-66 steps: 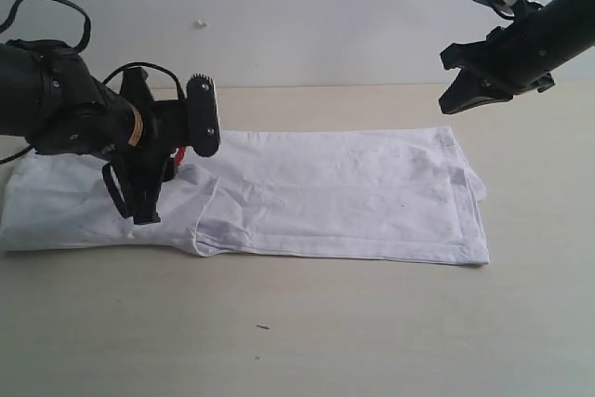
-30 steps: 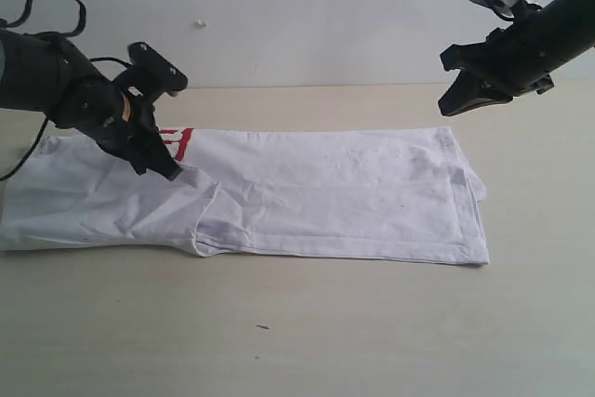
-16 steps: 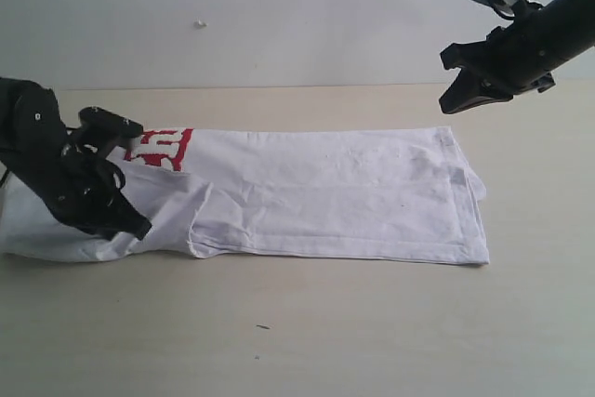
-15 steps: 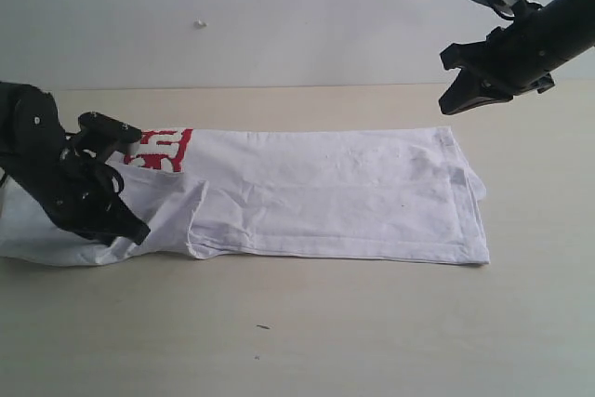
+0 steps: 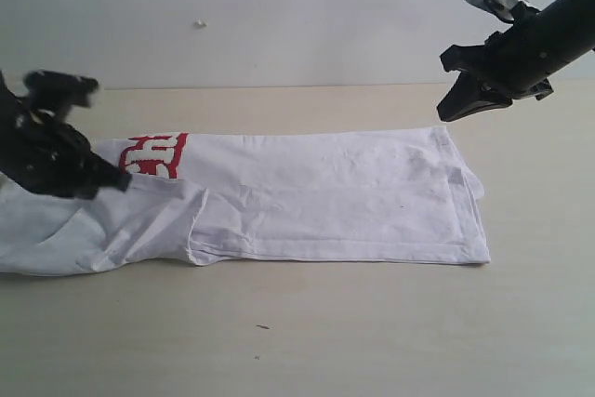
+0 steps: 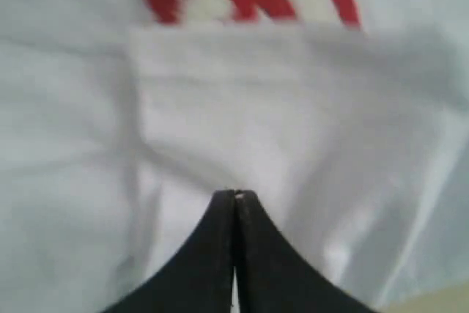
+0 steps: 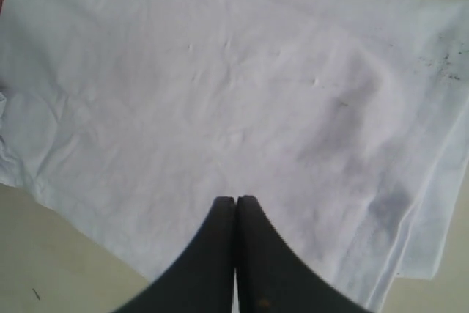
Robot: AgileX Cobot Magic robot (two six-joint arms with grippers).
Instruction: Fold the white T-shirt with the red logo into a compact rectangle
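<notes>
Exterior view shows the wrinkled white cotton T-shirt (image 5: 335, 197) lying as a long folded strip on the tan table (image 5: 372, 323), with its red fuzzy logo (image 5: 156, 155) near the left end. The black left gripper (image 6: 234, 197) hovers there, jaws closed and empty. The black right gripper (image 5: 442, 115), likewise closed and empty, hangs above the right end.

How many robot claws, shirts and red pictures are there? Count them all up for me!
grippers: 2, the left gripper and the right gripper
white T-shirt: 1
red logo: 1
total: 4
</notes>
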